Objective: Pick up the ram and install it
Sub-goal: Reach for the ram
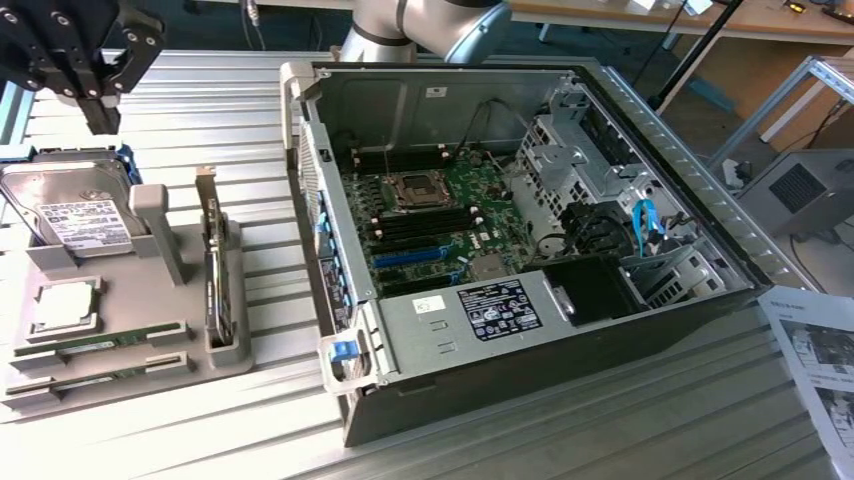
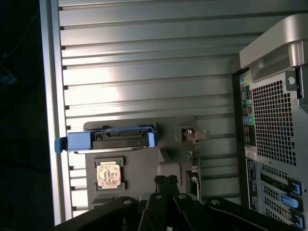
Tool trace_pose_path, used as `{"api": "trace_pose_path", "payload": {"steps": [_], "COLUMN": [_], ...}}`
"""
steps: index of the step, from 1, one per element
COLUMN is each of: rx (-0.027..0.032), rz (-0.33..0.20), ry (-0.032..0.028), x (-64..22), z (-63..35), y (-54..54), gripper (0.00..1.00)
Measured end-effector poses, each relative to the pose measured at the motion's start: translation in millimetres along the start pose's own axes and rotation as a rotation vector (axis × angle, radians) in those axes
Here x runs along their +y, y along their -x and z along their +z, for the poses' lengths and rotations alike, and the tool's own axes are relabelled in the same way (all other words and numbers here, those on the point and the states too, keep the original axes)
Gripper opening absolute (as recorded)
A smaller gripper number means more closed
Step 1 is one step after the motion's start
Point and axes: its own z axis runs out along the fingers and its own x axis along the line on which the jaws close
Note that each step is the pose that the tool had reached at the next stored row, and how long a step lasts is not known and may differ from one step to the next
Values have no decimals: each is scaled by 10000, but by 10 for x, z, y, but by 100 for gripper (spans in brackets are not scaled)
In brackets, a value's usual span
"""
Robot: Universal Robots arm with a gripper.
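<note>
Closed, empty hand (image 1: 102, 120) hangs fingers-down above the parts tray (image 1: 54, 262).

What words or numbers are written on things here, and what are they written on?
Nothing can be read for sure.
The hard drive label: print too small to read.
The dark sticker inside the computer case: too blurred to read.
The printed sheet at the exterior view's right: print too small to read.
The white sticker on the case's back: too blurred to read.
</note>
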Motion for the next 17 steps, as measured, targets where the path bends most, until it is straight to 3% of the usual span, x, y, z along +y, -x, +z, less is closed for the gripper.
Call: {"api": "trace_pose_path", "payload": {"steps": [17], "rx": [0], "rz": [0], "ry": [0], "x": [-334], "z": [-14], "y": [18], "gripper": [11]}}
